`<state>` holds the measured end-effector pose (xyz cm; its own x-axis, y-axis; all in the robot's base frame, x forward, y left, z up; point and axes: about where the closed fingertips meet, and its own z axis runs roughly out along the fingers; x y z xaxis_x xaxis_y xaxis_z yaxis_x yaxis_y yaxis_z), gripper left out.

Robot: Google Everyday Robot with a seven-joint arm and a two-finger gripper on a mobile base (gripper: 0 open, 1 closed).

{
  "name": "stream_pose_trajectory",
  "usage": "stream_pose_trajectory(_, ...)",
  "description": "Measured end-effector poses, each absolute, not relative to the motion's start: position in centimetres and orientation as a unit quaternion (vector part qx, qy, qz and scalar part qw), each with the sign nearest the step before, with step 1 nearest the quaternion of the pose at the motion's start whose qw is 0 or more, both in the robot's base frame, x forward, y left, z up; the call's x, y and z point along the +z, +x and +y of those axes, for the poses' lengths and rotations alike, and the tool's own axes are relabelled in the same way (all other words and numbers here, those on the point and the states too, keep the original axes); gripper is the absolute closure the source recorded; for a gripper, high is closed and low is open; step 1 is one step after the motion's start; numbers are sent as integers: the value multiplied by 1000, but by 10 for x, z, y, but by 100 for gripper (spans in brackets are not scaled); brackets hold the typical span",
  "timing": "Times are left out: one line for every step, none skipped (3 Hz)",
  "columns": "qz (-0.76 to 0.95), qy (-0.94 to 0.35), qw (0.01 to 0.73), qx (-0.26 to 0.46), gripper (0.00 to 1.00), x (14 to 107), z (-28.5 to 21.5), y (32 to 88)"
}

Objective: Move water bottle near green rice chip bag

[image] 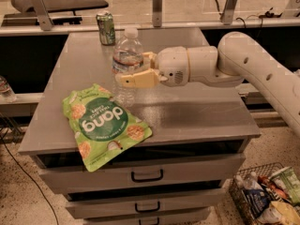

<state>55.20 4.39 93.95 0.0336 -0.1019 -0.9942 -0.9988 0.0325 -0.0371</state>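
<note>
Water bottle (126, 50) upright in the tool (131, 70), arm (248, 62) extended from the right.

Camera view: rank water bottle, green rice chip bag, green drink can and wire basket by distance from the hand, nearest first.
1. water bottle: clamped in the hand, centre.
2. green rice chip bag: front left, its edge beside the bottle's base.
3. green drink can: back left.
4. wire basket: low down, far right.

Over the table (201, 114), the gripper (132, 68) clasps the upright water bottle (126, 48) (white cap on), just beside the green rice chip bag (104, 124).
</note>
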Motion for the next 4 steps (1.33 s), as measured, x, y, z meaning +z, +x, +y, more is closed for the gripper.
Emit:
stream_pose_trajectory(508,-550,511,422,81,927,50,569)
stream_pose_trajectory(501,-566,527,388,100,923,50,589)
stream_pose_trajectory(500,-575,525,378,100,918,54,593)
stream_pose_trajectory(511,-583,506,379,98,909,57,589)
